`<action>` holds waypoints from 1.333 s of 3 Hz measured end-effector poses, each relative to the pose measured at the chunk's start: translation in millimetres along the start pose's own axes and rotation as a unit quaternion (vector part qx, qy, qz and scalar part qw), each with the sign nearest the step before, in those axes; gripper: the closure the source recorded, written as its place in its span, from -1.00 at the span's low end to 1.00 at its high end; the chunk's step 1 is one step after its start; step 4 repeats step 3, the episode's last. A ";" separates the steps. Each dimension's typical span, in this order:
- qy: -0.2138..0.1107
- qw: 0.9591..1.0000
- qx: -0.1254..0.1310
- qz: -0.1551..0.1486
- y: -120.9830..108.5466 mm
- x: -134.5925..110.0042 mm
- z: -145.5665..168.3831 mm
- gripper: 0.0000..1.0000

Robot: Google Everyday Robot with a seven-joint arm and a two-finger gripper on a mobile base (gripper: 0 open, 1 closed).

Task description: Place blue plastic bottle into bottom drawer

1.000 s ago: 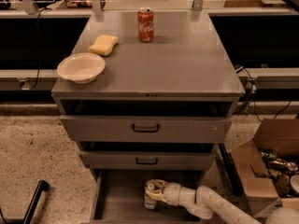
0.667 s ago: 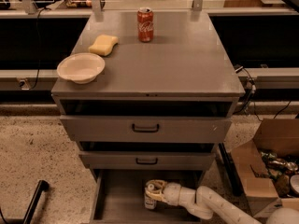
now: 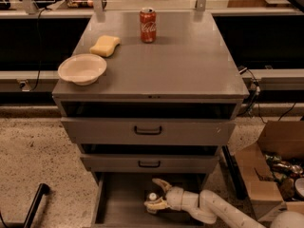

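Hidden: only the white cap of the blue plastic bottle (image 3: pixel 152 196) shows clearly. Its clear body is lost in the drawer's shadow.
Bottle's place: inside the bottom drawer (image 3: pixel 118 198), near its middle and below the desk's front edge, at the tip of the hand (image 3: pixel 157 194).
Hand: low inside the bottom drawer, set around the cap. It is open and sits loose of the bottle.
Arm (image 3: pixel 209 208): white, reaching in from the lower right and cut off at the lower edge of the view.
Bottom drawer: pulled out, with a flat grey floor. Its front is cut off and its back lies dark under the middle drawer (image 3: pixel 149 164).
Top drawer (image 3: pixel 148 130): slightly out, with a dark handle like the middle one.
Desk (image 3: pixel 180 65): grey metal with a flat top.
Red can (image 3: pixel 147 25): upright near the middle of the back edge.
Sponge (image 3: pixel 105 45): yellow, toward the back left corner.
Bowl (image 3: pixel 82 69): pale, at the left edge, just in front of the sponge.
Floor (image 3: pixel 38 151): speckled stone.
Cardboard box (image 3: pixel 266 175): open, on the floor to the right of the desk. Its contents are hard to make out.
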State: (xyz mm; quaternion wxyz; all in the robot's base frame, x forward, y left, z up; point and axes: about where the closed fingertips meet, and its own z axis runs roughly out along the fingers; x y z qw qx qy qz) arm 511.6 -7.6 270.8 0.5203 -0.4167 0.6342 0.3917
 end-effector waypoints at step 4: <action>0.003 0.999 0.024 0.039 4.6 5.1 -9.1 -1.00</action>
